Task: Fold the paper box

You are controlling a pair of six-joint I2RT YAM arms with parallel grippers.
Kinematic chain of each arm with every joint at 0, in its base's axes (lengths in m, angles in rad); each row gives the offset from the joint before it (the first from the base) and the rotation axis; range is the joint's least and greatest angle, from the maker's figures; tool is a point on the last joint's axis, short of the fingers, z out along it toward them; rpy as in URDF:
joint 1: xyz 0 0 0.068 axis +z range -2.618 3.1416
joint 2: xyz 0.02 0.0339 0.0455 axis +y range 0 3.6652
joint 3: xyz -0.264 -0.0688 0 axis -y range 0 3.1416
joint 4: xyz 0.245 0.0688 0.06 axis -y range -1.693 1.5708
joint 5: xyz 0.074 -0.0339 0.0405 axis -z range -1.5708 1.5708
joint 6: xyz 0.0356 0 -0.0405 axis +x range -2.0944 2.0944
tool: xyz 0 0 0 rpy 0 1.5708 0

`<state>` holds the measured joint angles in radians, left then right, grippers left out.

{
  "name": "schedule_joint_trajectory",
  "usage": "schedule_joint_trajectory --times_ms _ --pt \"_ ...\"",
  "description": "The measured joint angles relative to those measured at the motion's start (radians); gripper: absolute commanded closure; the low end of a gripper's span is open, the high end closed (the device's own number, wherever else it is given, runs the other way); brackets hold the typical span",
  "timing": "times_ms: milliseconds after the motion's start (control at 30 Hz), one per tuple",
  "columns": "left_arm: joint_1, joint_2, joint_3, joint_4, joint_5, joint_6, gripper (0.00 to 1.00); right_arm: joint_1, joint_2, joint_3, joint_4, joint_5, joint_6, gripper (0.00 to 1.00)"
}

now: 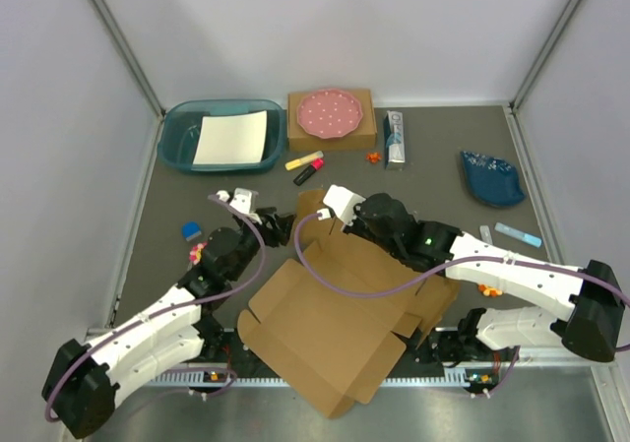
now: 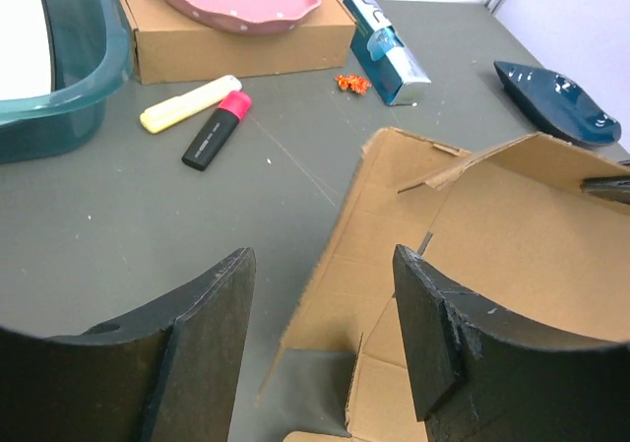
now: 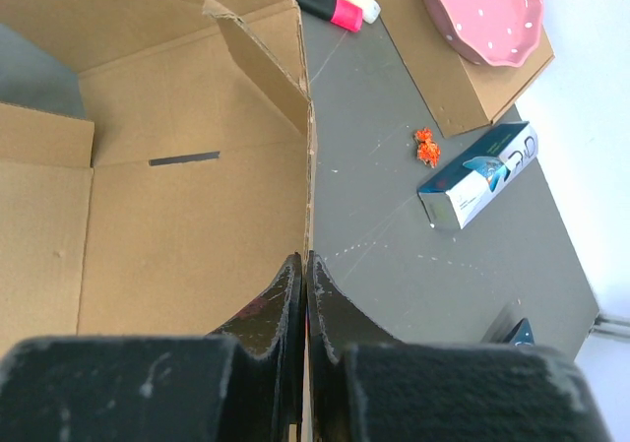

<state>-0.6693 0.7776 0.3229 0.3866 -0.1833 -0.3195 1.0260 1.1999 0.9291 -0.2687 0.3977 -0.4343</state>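
The paper box (image 1: 325,324) is a large brown cardboard sheet with flaps, lying in front of the arm bases and partly over the near table edge. Its far side wall stands raised (image 3: 197,117). My right gripper (image 3: 307,265) is shut on the top edge of that raised wall, holding it upright; in the top view it sits at the box's far end (image 1: 340,216). My left gripper (image 2: 320,304) is open and empty, hovering just left of the box's far left corner (image 2: 394,225), over the grey table.
A teal bin (image 1: 221,135) with white paper, a smaller brown box with a pink dotted plate (image 1: 331,115), two highlighters (image 1: 307,166), a toothpaste box (image 1: 395,139) and a blue dish (image 1: 492,178) stand behind. Small items lie at the left (image 1: 191,230) and right (image 1: 517,233).
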Motion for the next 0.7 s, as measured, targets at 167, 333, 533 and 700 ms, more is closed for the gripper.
schedule_joint_trajectory --times_ms 167,333,533,700 --pt "0.0 -0.021 0.0 -0.008 0.01 0.0 0.37 0.0 0.0 0.0 0.0 0.0 0.0 1.0" --pt "0.0 0.046 0.0 -0.005 0.016 0.004 0.37 0.0 0.0 0.0 0.0 -0.001 0.0 1.0" --pt "0.001 0.179 0.003 0.019 0.028 0.011 0.38 0.0 0.0 0.0 0.0 -0.002 0.0 1.0" --pt "0.008 0.283 0.029 0.05 0.05 0.019 0.61 0.0 0.0 0.0 0.0 -0.003 0.0 1.0"
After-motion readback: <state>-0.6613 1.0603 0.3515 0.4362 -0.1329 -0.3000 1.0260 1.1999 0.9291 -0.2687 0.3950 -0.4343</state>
